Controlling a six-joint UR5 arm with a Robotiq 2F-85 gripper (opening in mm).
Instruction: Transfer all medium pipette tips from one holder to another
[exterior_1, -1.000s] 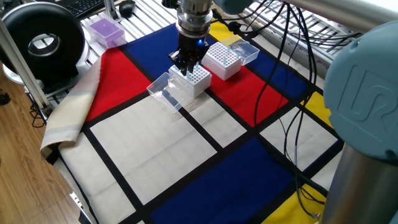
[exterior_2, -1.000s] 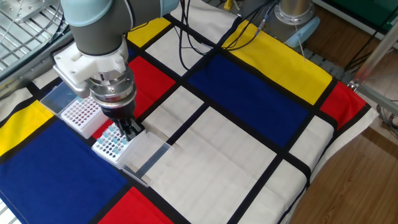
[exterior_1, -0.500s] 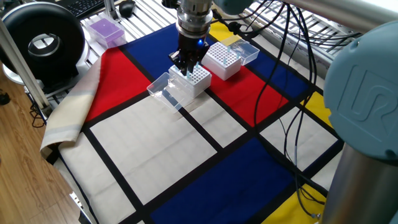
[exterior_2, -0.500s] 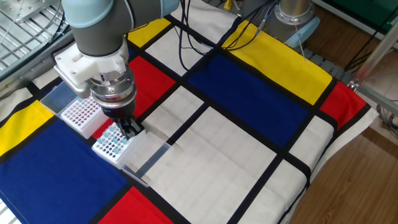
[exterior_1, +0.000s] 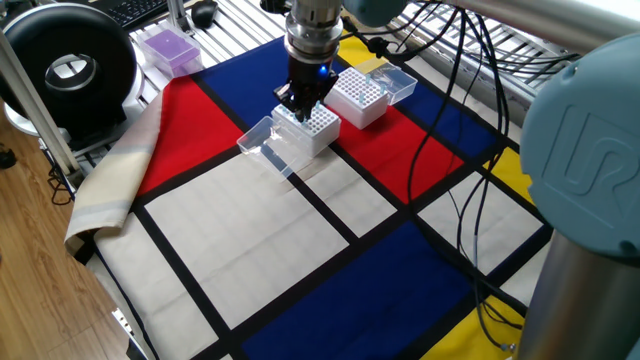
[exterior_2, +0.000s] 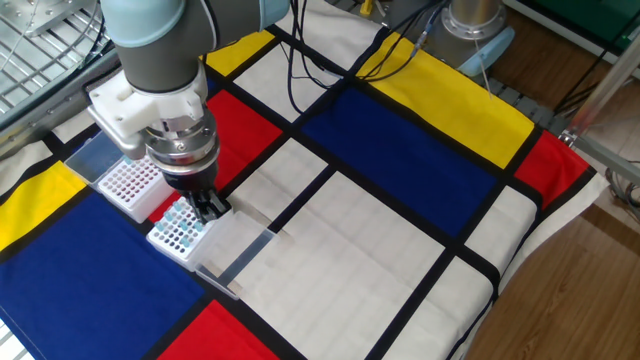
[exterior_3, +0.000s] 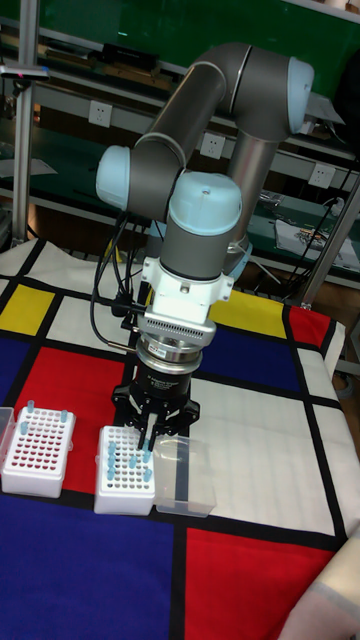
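Judging progress: we reckon the transfer is partway, nearer its start or its end we cannot say.
Near rack: the white plastic pipette-tip rack under the arm holds a scatter of pale blue translucent cone-shaped pipette tips, spread over both sides of the rack; most of its holes look empty.
Far rack: the second white plastic rack beside it shows only a few blue tips along its back edge, the other holes reading as dark or reddish dots.
Direction: which rack gives and which receives, we cannot tell from these views.
Jaws: the black two-finger gripper hangs right over the near rack's edge, its tips down among the blue tips; whether the jaws are pinching one or standing apart, we cannot tell.
Lid: a clear plastic hinged lid lies open on the counter just beside the near rack.
Left to do: by our judgement, every tip standing in the source rack has yet to cross over.
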